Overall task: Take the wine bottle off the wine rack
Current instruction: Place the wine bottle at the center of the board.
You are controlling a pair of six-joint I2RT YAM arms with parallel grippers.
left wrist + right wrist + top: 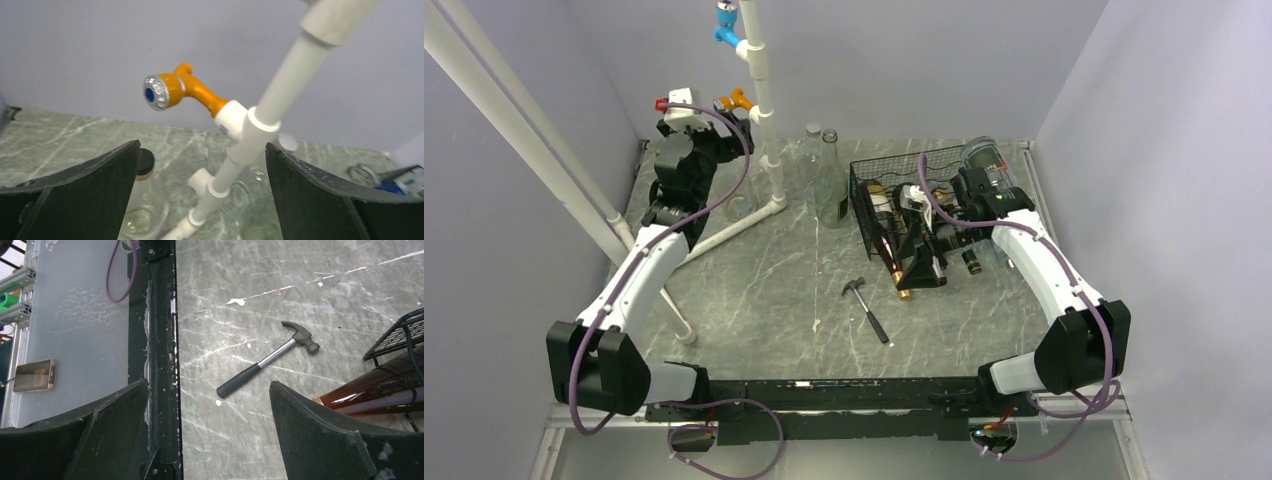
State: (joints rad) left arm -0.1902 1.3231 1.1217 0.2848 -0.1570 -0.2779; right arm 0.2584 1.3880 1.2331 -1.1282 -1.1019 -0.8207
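The black wire-mesh wine rack (876, 172) stands at the table's back right; its corner (395, 336) shows in the right wrist view. An amber wine bottle (887, 248) lies on it, neck toward the near edge, and the neck (372, 386) runs behind my right far finger. Dark bottles (954, 245) lie beside it. My right gripper (921, 262) (208, 382) hovers over the rack's front, open, with the hammer on the table below in view between its fingers. My left gripper (709, 118) (202, 145) is far off at the back left, open and holding nothing, facing a white pipe stand.
A small hammer (867, 310) (267, 362) lies in front of the rack. Two clear upright bottles (830, 180) stand left of the rack. The white pipe stand (764, 120) (260, 125) carries an orange nozzle (182, 90). Clear glass jars (137, 200) sit at its foot.
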